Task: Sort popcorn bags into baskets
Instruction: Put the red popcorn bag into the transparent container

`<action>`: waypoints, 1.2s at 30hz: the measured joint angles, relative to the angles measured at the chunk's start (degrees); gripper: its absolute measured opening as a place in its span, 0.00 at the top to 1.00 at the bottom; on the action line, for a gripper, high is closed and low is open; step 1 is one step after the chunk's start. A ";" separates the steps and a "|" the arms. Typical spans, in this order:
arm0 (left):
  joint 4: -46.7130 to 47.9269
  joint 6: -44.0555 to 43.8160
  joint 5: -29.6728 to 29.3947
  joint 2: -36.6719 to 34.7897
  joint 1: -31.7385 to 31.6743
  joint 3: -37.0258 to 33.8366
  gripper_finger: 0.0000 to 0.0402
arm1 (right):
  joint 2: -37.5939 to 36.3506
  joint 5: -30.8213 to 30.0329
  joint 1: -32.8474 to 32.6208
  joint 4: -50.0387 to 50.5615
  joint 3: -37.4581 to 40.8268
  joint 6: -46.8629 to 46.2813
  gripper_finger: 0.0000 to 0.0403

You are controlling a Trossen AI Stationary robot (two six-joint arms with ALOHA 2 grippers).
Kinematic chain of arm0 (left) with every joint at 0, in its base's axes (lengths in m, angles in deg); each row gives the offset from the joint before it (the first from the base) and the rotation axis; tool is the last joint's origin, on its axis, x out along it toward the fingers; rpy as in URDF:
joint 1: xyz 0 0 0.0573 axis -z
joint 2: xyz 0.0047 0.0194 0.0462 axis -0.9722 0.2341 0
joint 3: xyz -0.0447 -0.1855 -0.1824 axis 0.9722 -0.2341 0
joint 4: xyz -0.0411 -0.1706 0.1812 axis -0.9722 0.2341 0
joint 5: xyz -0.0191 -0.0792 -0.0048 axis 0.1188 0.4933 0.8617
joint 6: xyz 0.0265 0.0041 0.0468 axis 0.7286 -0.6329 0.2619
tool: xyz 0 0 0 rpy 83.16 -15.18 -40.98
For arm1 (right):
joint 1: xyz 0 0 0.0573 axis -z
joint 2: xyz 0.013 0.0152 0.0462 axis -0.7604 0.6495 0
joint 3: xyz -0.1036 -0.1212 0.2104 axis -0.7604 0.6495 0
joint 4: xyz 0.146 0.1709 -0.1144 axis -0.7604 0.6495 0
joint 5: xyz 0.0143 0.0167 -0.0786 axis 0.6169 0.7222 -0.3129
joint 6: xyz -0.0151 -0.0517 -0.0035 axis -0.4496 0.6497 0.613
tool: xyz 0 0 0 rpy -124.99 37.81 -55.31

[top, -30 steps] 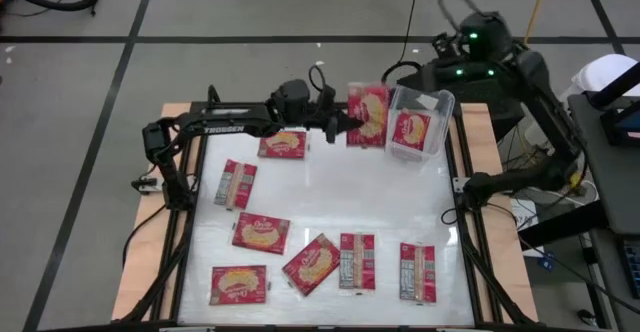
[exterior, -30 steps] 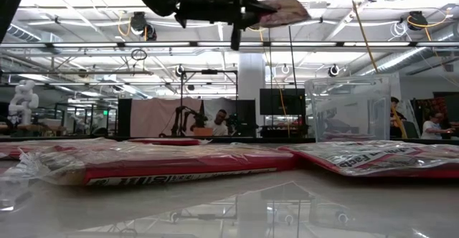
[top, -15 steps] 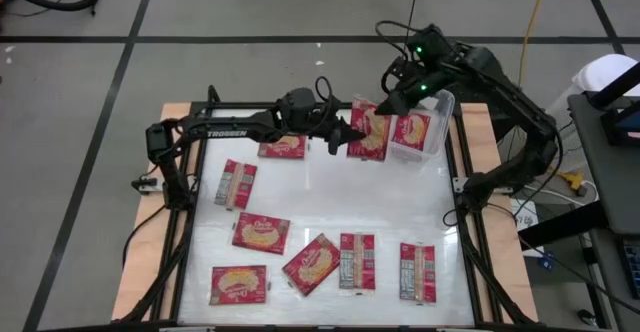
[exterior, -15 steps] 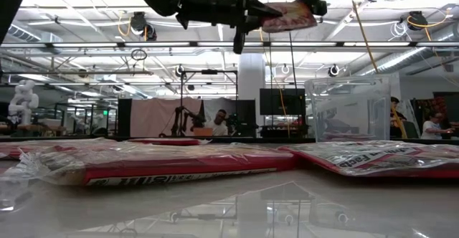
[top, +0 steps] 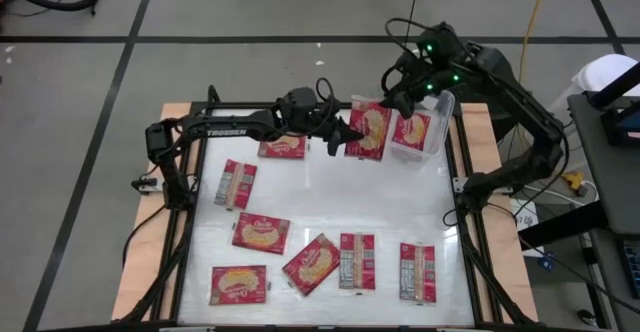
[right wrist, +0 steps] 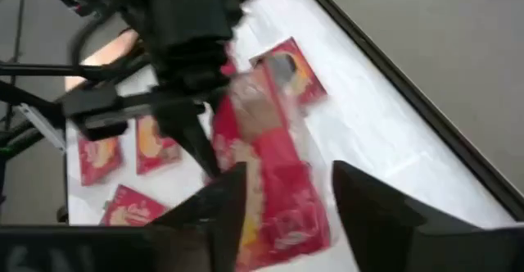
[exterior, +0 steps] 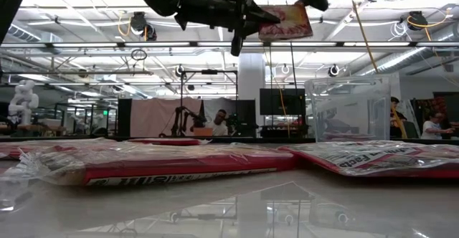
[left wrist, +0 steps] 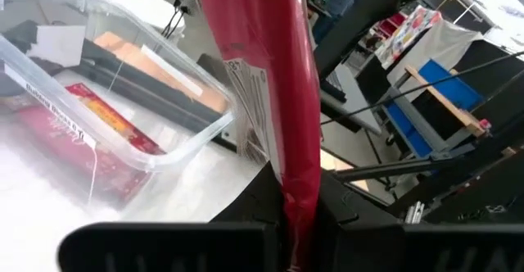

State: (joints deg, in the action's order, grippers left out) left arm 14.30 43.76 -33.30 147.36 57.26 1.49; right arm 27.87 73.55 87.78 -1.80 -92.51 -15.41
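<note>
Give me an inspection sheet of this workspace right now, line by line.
Surface: glossy white table, dark frame.
Job's things: seven popcorn bags lie flat on the table; one more is in the clear basket; one held bag is up in the air beside the basket.
Clutter: nothing seen.
Hands: left hand shut on the held bag's edge; right hand open, fingers straddling the bag's far end.
Cables: several trail on the floor behind the table.
Surroundings: workshop; seated people far behind.

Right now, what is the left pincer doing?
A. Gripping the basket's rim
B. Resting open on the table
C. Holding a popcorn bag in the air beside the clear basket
C: the left pincer is shut on a popcorn bag lifted next to the basket.
</note>
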 joint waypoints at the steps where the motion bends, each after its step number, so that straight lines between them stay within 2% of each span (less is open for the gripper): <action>1: -0.03 0.37 0.02 0.00 0.00 0.00 0.94 | 0.20 0.06 0.13 0.25 0.02 0.03 0.49; 7: 0.09 3.00 0.05 0.00 0.00 0.00 0.94 | 2.88 1.70 -0.13 0.99 0.02 0.77 0.29; 10: 0.22 3.59 0.07 0.00 0.00 0.00 0.94 | 4.75 7.18 -0.02 0.99 0.02 3.29 0.27; 12: 0.18 3.64 0.07 0.00 -0.07 0.00 0.94 | 5.94 9.42 0.00 1.19 0.02 4.03 0.29; 16: 0.72 3.54 0.05 0.00 -0.39 0.00 0.94 | 7.29 10.60 -0.08 1.32 0.04 4.63 0.42; 26: 3.21 1.75 0.24 0.00 -1.31 0.00 0.93 | 7.08 7.77 0.28 4.37 0.04 9.67 0.94; 28: 3.26 1.71 0.23 -0.01 -1.36 0.00 0.93 | 7.07 7.60 0.31 4.39 0.13 11.05 0.98; 31: 3.40 1.62 -0.25 0.00 -1.39 -0.02 0.89 | 7.10 5.85 0.72 5.13 0.56 11.62 0.97; 33: 3.23 -0.08 -0.49 -0.19 -1.76 -0.02 0.82 | 7.07 4.90 1.75 6.53 0.58 12.64 0.97; 36: 3.34 -4.46 -0.78 -0.55 -2.74 -0.02 0.65 | 7.07 4.89 4.42 8.50 0.61 14.73 0.99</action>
State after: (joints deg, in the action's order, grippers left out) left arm 17.64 39.31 -34.08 146.82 54.52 1.47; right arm 34.94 78.44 92.20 6.70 -91.91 -0.68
